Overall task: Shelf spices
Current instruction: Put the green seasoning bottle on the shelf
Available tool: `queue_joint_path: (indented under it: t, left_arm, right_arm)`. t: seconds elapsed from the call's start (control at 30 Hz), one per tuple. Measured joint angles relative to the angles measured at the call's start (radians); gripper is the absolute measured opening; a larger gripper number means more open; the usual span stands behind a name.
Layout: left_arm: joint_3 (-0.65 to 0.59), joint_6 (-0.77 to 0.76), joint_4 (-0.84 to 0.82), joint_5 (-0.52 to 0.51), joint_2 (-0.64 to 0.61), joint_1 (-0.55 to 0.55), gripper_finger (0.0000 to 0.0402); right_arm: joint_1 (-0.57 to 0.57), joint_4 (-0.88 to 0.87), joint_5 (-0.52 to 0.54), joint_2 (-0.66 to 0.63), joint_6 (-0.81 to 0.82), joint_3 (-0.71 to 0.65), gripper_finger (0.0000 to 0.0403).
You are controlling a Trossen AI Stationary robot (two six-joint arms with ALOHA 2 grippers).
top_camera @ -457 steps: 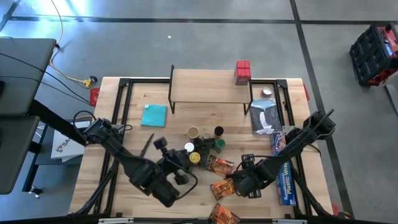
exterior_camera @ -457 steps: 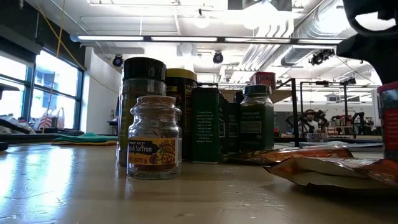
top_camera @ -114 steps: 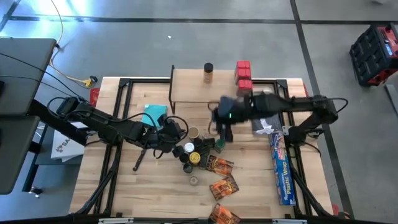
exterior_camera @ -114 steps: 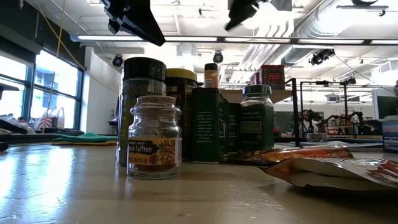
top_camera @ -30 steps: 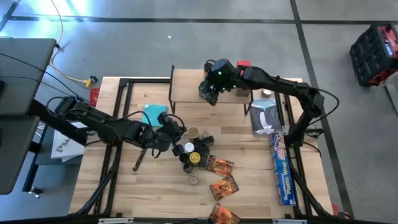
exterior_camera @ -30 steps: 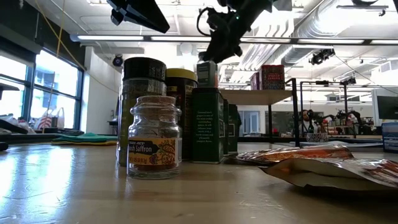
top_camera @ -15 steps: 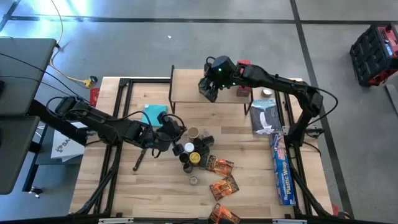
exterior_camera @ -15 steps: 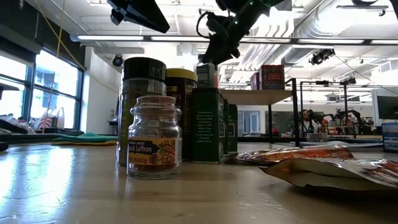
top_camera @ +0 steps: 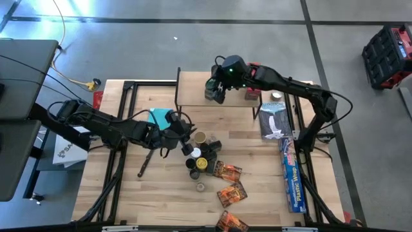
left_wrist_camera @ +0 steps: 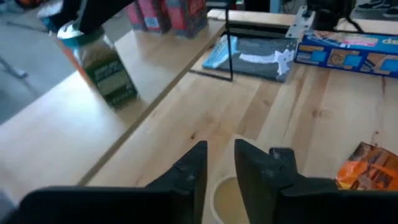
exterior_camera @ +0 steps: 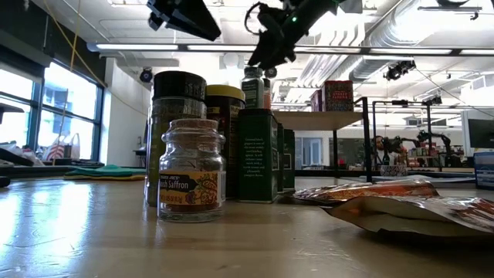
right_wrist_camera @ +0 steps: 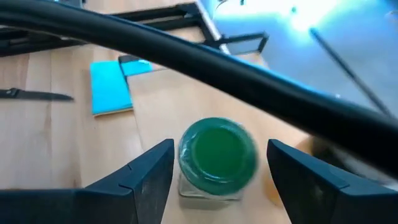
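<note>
While your left gripper point(top_camera: 187, 140) hovers over the jar cluster point(top_camera: 203, 154) mid-bench, its fingers point(left_wrist_camera: 189, 171) stand narrowly parted just above a tan-lidded jar point(left_wrist_camera: 227, 199) (holding nothing). Farther back, your right gripper point(top_camera: 216, 90) is spread wide over the shelf point(top_camera: 193, 90), its fingers on either side of the green-lidded jar point(right_wrist_camera: 216, 155) standing there, red boxes point(top_camera: 252, 76) near the shelf's right corner.
</note>
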Motion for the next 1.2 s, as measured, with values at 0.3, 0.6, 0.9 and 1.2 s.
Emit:
queue_joint_path:
  t: [0.3, 0.6, 0.9, 1.2]
  left_arm:
    - [0.000, 0.282, 0.151, 0.302, -0.002, 0.236, 0.0165]
    - [0.001, 0.462, 0.390, 0.649, -0.004, 0.521, 0.0265]
    - [0.054, 0.478, 0.453, 0.722, 0.129, 0.629, 0.0291]
    - [0.127, 0.457, 0.432, 0.714, 0.238, 0.681, 0.0291]
  right_arm:
    - [0.117, -0.253, 0.285, -0.198, 0.065, 0.000, 0.0251]
    - [0.409, -0.411, 0.571, -0.424, 0.332, -0.146, 0.0251]
    - [0.638, -0.320, 0.810, -0.531, 0.650, -0.391, 0.0251]
    - [0.700, -0.289, 0.830, -0.525, 0.754, -0.446, 0.0251]
